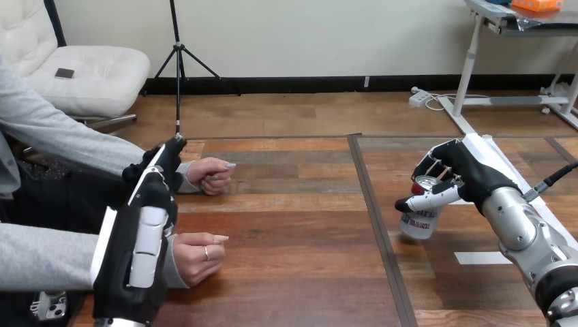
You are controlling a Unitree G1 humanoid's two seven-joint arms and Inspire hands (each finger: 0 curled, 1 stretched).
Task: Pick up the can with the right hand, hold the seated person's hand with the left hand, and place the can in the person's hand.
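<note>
A white can (418, 223) with a silver top is at the right of the table, tilted, and my right hand (472, 172) is shut on its upper part, thumb across the front. Whether its base touches the wood I cannot tell. At the left, my left hand (146, 225) is raised with its thumb side towards me and its fingers stretched forward. It sits left of the person's two loosely closed hands. Its fingertips reach the wrist of the person's far hand (213, 176); I cannot tell if they touch. The person's near hand (198, 255) rests beside my palm.
The wooden table (293, 272) has a dark seam (373, 204) running front to back between the can and the person's hands. A white tape strip (480, 257) lies near my right forearm. The person's grey sleeves come in from the left edge.
</note>
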